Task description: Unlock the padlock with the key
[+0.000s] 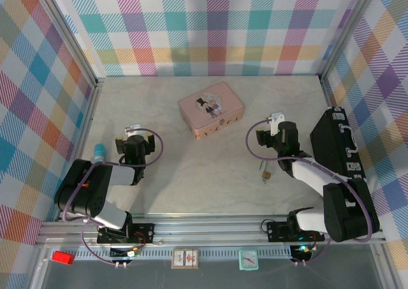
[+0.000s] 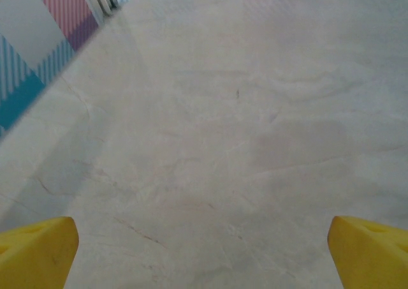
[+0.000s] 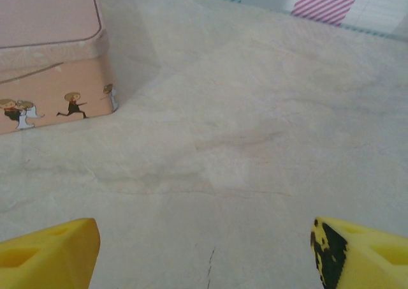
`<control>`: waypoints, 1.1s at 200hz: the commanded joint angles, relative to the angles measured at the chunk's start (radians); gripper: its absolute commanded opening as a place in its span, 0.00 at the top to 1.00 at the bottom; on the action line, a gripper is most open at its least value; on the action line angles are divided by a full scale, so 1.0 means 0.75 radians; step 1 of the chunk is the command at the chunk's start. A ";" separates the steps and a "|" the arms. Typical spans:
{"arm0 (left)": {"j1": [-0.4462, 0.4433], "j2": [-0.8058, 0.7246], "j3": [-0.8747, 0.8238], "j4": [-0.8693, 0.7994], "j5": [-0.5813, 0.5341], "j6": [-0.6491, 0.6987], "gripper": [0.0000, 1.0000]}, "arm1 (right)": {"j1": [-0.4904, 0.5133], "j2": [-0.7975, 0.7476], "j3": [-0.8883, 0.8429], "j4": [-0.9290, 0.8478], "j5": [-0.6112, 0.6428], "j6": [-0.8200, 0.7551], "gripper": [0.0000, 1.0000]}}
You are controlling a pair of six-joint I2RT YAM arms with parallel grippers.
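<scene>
Counter (image 1: 191,180): pale marble, plaid walls (image 1: 210,27) around.
Pink tin (image 1: 211,109): lid closed, contents hidden.
Left tool (image 2: 204,254): wide open, empty.
Right tool (image 3: 204,251): wide open, empty.
Padlock (image 1: 266,173): on counter, near right tool.

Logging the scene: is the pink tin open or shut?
Shut. The pink tin has its lid lying flat on the body, with no gap along the edge in the right wrist view.
</scene>
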 commanded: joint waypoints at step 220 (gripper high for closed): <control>0.092 0.065 0.048 0.119 0.238 -0.084 0.00 | -0.299 0.330 -0.120 0.569 -0.373 0.209 0.01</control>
